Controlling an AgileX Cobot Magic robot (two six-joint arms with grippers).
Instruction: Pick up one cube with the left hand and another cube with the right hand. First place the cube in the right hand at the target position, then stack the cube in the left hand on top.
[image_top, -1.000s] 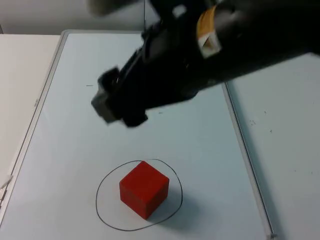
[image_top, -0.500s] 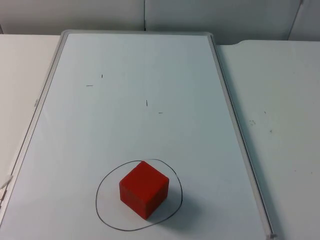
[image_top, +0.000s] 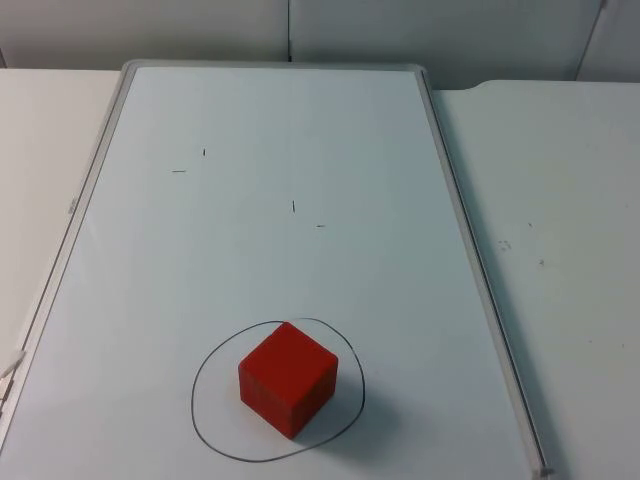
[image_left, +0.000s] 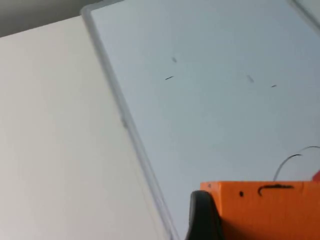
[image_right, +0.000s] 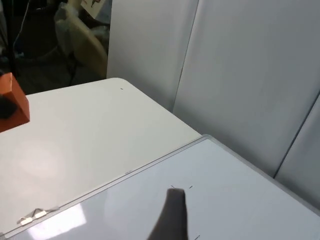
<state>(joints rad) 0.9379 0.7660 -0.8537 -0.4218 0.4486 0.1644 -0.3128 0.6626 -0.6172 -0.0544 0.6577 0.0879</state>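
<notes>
Top view: a red cube (image_top: 288, 377) is seen resting inside a hand-drawn black circle (image_top: 210, 435) on a whiteboard (image_top: 300, 130) that lies flat on the white table (image_top: 560, 200). The cube is set near the circle's middle, with its edges turned diagonally. The board is framed by a pale metal rim, and a few short pen marks (image_top: 293, 206) are scattered across its upper half. Behind the table, the grey partition wall (image_top: 150, 30) is seen.

In the left wrist view, an orange cube (image_left: 265, 210) is held against a black fingertip (image_left: 202, 217) of the left gripper (image_left: 235, 220), clenched on it above the whiteboard near its rim.

In the right wrist view, a dark fingertip (image_right: 170, 217) of the right gripper is seen raised over the board's far end, facing the wall panels; whether its jaws are released or closed cannot be told. The orange cube is also caught there, at the left edge of the view.
</notes>
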